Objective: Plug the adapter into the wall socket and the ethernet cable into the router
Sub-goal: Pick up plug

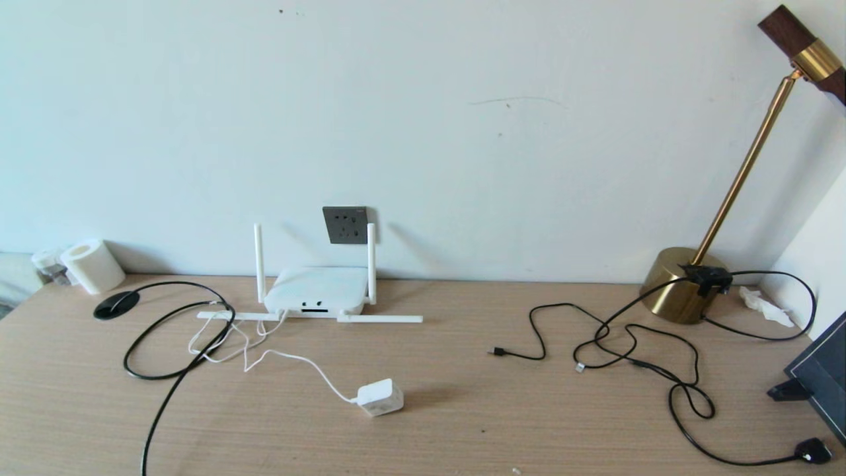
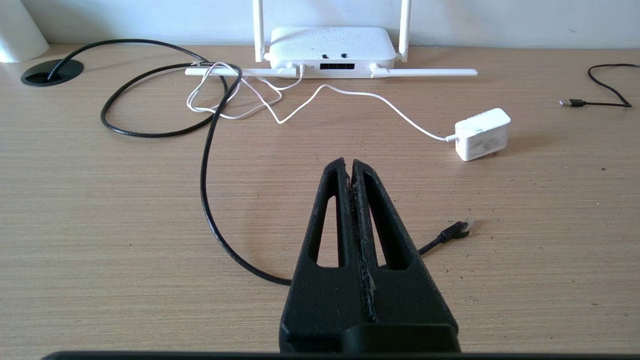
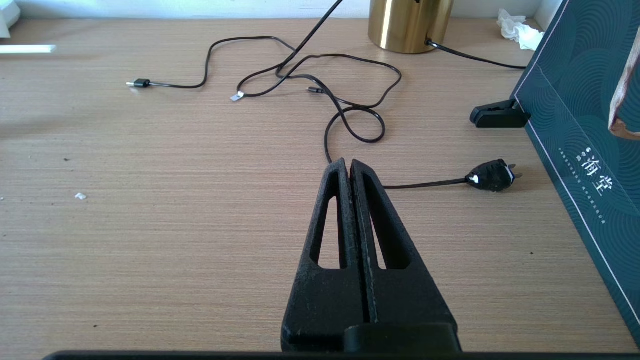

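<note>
The white adapter (image 1: 380, 398) lies on the wooden desk, its thin white cord running back to the white router (image 1: 316, 299), which stands against the wall. The dark grey wall socket (image 1: 345, 225) sits just above the router. The thick black ethernet cable (image 1: 153, 378) loops on the desk left of the router. In the left wrist view its plug end (image 2: 456, 231) lies just right of my left gripper (image 2: 349, 162), which is shut and empty; the adapter (image 2: 482, 134) lies farther off. My right gripper (image 3: 348, 162) is shut and empty over bare desk. Neither arm shows in the head view.
A brass lamp base (image 1: 681, 284) stands at the back right with thin black cables (image 1: 628, 344) sprawled before it and a black power plug (image 3: 492, 175). A dark teal box (image 3: 575, 125) leans at the right edge. A paper roll (image 1: 92, 266) and a cable grommet (image 1: 116, 305) sit far left.
</note>
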{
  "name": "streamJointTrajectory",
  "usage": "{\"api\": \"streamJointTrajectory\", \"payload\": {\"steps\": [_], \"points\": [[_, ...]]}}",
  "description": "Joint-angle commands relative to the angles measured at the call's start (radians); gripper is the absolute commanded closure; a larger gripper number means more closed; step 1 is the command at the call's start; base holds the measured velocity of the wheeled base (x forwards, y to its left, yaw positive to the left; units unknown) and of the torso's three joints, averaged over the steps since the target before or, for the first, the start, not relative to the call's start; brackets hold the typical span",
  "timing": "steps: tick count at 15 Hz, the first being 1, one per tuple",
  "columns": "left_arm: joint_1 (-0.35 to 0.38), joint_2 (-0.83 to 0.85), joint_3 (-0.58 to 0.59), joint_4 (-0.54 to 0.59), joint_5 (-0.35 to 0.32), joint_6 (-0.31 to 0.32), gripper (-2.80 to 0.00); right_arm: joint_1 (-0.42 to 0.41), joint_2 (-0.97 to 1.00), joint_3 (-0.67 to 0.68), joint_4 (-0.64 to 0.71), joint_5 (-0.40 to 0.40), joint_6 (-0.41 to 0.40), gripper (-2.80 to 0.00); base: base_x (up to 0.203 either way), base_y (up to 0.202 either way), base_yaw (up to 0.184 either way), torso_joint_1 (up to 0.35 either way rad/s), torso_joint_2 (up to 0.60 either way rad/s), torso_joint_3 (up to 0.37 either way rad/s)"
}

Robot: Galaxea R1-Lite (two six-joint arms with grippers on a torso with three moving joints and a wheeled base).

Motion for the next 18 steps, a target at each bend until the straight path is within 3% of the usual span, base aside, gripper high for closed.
{"api": "streamJointTrajectory", "payload": {"steps": [1,3,5,8,12,14,16,18], "points": [[0.001,0.001,0.002,0.000,0.000,0.002,0.00,0.000,0.002,0.001,0.001,0.000,0.000,0.00,0.000,0.000,0.000,0.000,0.00,0.000],[-0.001,0.003,0.002,0.000,-0.003,0.017,0.00,0.000,0.002,0.001,0.001,0.000,0.000,0.00,0.000,0.000,0.000,0.000,0.00,0.000],[0.000,0.002,-0.022,0.001,-0.022,0.073,0.00,0.000,0.001,0.001,0.001,0.000,0.000,0.00,0.000,0.000,0.000,0.000,0.00,0.000],[-0.004,0.121,-0.207,0.030,-0.160,0.104,0.00,0.000,0.000,0.001,0.001,0.000,0.000,0.00,0.000,0.000,0.000,0.000,0.00,0.000],[-0.071,0.588,-0.472,0.037,-0.288,0.087,0.00,0.000,0.001,0.001,0.001,0.001,0.000,0.00,0.000,0.000,0.000,0.000,0.00,0.000],[-0.116,0.835,-0.572,0.037,-0.342,0.109,0.00,0.000,0.001,0.001,0.001,0.000,0.000,0.00,0.000,0.000,0.000,0.000,0.00,0.000],[-0.141,1.073,-0.643,0.015,-0.376,0.175,0.00,0.000,0.002,0.001,0.001,0.000,0.000,0.00,0.000,0.000,0.000,0.000,0.00,0.000],[-0.155,1.310,-0.706,-0.056,-0.397,0.293,0.00,0.000,0.002,0.001,0.001,0.000,0.000,0.00,0.000,0.000,0.000,0.000,0.00,0.000]]}}
